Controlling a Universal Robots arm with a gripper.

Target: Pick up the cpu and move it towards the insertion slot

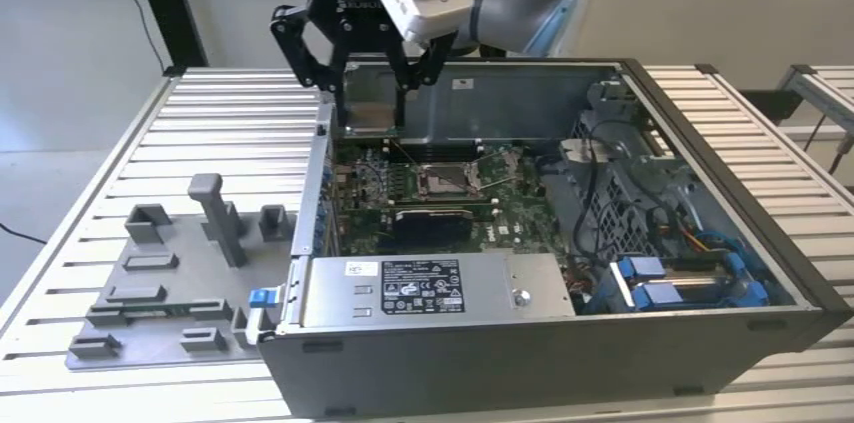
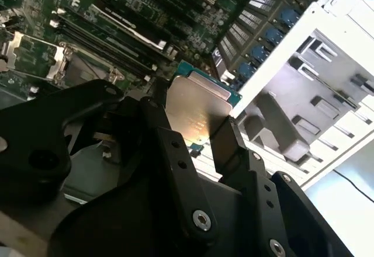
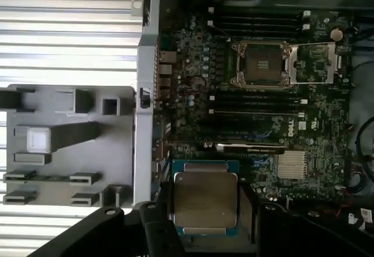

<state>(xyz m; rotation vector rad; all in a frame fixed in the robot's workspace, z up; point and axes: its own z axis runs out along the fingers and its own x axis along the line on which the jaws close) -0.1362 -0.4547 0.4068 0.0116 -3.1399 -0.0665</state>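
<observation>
We see the gripper [image 1: 371, 93] up in the air over the back edge of the open computer case [image 1: 694, 273]. Its jaws are closed on the cpu [image 3: 205, 197], pinching it by two sides. The shiny top of the cpu shows in both wrist views. The insertion slot [image 1: 441, 179] sits lower down on the green board [image 1: 360, 193], apart from the cpu. A grey tray [image 1: 160, 283] lies on the bench [image 1: 227, 133] beside the case.

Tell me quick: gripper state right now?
Gripper: shut on the cpu, held above the open computer case, not yet at the insertion slot.
</observation>
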